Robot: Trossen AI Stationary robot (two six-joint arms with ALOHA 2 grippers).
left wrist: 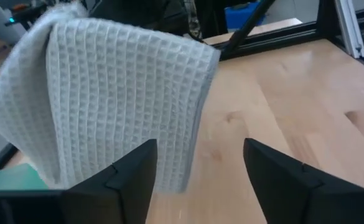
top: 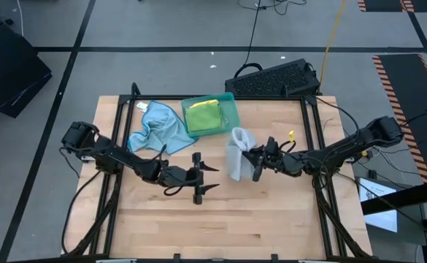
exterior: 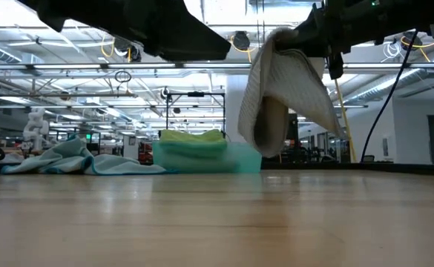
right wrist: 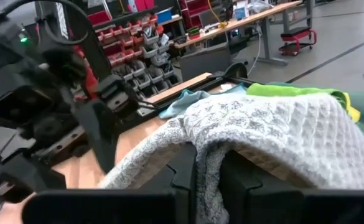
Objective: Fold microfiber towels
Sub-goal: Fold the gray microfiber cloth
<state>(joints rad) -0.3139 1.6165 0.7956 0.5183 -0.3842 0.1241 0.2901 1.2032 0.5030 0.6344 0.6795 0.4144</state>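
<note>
A grey waffle-weave towel hangs in the air at the table's middle, held by my right gripper, which is shut on it. It also shows in the low view and takes up the left half of the left wrist view. My left gripper is open and empty, level, just left of the hanging towel; its fingers point at it without touching. A light blue towel lies crumpled at the far left. Green and yellow towels lie in a teal tray. My right gripper pinches a bunched fold of the grey towel between its two fingers, near the cloth's upper part. The fingers come level from the table's right side. The towel drapes over the fingers and hangs slack below them, its lower end clear of the table.
The teal tray stands at the far middle, close behind the hanging towel. A large black object lies beyond the table's far edge. Black frame rails run along the table's sides. Bare wood lies toward the near edge.
</note>
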